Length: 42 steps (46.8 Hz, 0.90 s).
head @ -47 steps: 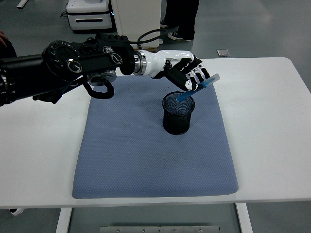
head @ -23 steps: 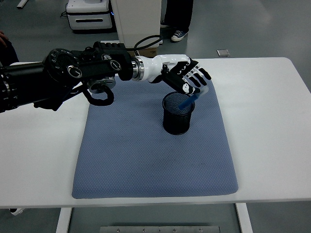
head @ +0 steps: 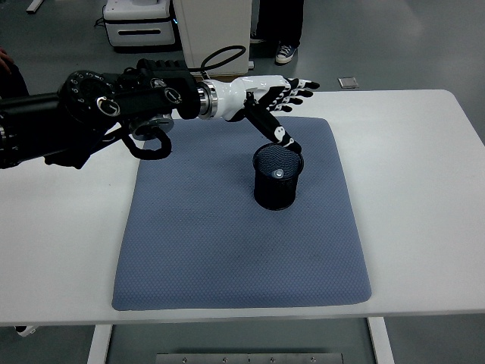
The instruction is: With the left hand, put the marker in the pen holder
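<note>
The marker (head: 280,173) sits inside the holder (head: 277,182) on the mat (head: 227,243), only its end showing. The left hand (head: 276,98) hangs just above, fingers spread, thumb low near the rim; pulling away carelessly could clip and tip the holder.

Your left hand (head: 269,95) hovers with fingers spread over the mat's (head: 227,250) far edge, its thumb reaching down to the rim of the pen holder (head: 277,178). That holder is the only upright obstacle. The mat's near half and the white table (head: 424,212) to the right lie open.
</note>
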Each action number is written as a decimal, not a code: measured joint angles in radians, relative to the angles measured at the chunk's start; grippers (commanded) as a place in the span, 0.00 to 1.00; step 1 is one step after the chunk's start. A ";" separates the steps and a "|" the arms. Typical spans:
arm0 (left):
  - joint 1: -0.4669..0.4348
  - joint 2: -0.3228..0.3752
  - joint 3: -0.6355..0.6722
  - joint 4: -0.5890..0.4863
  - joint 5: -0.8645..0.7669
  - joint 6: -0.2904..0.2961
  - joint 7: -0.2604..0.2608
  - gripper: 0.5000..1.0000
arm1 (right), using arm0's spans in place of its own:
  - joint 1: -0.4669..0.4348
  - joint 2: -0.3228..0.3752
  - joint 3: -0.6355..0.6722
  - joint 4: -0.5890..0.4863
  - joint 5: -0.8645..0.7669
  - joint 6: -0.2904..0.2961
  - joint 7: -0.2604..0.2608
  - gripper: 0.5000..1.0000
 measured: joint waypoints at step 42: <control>0.492 0.371 -0.583 0.108 0.001 -0.010 -0.088 1.00 | 0.000 0.000 0.000 0.000 0.000 0.000 0.000 1.00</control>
